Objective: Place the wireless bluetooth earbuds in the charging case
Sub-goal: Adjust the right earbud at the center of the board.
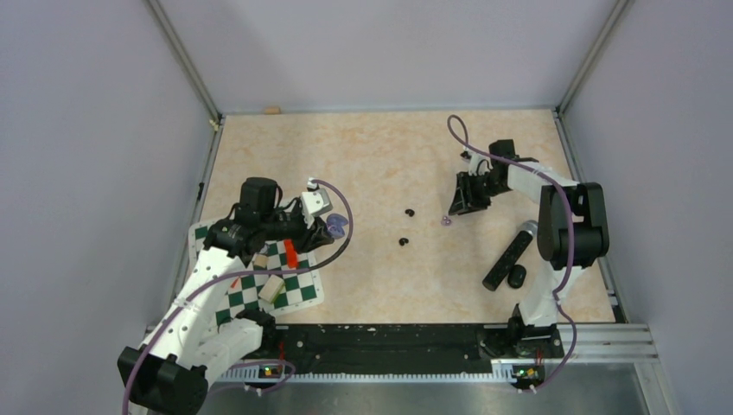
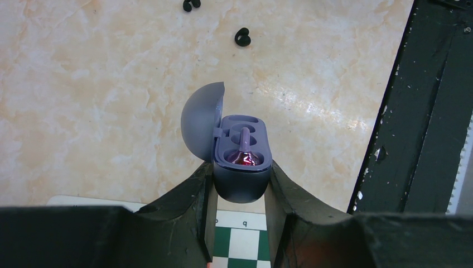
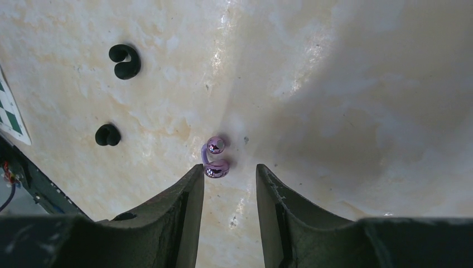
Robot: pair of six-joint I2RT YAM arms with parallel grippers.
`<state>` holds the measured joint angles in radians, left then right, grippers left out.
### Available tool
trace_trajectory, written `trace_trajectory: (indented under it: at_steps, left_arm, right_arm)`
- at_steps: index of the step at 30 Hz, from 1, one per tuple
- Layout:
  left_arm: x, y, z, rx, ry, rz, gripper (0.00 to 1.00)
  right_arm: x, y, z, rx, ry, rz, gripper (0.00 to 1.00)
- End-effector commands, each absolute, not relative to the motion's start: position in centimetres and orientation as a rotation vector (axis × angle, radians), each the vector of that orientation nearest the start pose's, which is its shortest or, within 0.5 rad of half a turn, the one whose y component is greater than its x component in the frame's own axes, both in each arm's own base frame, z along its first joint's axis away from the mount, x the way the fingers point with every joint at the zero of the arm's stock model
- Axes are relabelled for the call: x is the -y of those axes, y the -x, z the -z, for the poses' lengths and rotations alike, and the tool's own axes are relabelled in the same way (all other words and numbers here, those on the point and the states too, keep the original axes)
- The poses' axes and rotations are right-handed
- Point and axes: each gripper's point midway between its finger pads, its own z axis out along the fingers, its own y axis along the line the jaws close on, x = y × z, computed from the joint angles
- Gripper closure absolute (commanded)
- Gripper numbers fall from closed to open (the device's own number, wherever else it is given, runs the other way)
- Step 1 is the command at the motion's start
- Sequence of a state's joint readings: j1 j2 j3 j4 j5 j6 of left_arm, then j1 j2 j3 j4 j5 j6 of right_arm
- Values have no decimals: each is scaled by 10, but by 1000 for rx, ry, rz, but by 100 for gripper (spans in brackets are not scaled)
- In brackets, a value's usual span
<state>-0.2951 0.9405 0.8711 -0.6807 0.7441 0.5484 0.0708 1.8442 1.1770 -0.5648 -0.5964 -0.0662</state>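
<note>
My left gripper [image 2: 240,170] is shut on the lower body of the charging case [image 2: 241,188], whose lid [image 2: 199,120] stands open to the left. One lilac earbud [image 2: 244,154] sits in the near well; the far well [image 2: 244,119] looks empty. In the top view this gripper [image 1: 320,226] holds the case [image 1: 338,227] just right of the chessboard mat. The other lilac earbud [image 3: 215,159], two shiny beads joined by a curved band, lies on the table. My right gripper [image 3: 230,167] is open just short of it, its left fingertip [image 3: 196,170] touching or nearly touching it. It also shows in the top view [image 1: 446,221].
Two small black C-shaped pieces [image 1: 410,212] [image 1: 403,242] lie mid-table between the arms. A long black cylinder [image 1: 508,259] and a small black cap [image 1: 517,277] lie by the right arm's base. The chessboard mat [image 1: 298,290] holds small blocks under the left arm.
</note>
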Motion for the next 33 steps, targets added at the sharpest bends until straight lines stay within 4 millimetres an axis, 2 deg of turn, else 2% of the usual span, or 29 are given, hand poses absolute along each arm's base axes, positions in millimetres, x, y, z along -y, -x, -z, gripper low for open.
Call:
trace_trajectory:
  at_steps: [1,5,9,12,16,24,29,33]
  left_arm:
    - [174,-209,-203,-1775,-1212,732,100]
    - [174,-209,-203,-1775,-1213,729,100]
    - [173,-209,-202,-1780,-1211,727,100]
    - [173,-209,-203,-1778,-1210,726,100]
    - [172,-208,-205,-1766,-1208,720,100]
    - [172,-208,-204,-1766,-1210,723,100]
    - [172,-207,-205,-1763,-1208,721,100]
    - [172,-208,-204,-1764,-1208,722,100]
  right_arm:
    - [-119,-368,-58,-2562,435,-755,61]
    - [-136,-366,-86,-2427,621,-683,62]
    - [-154,-364,-92,-2346,754,-514,62]
    - [-161,-362,-86,-2371,781,-449,61]
    - [-160,-358,-77,-2424,809,-418,61]
    - [-183,-332,-86,-2435,874,-663,62]
    - [-179,-323,-72,-2517,877,-669,62]
    - [-169,-321,-59,-2566,876,-601,62]
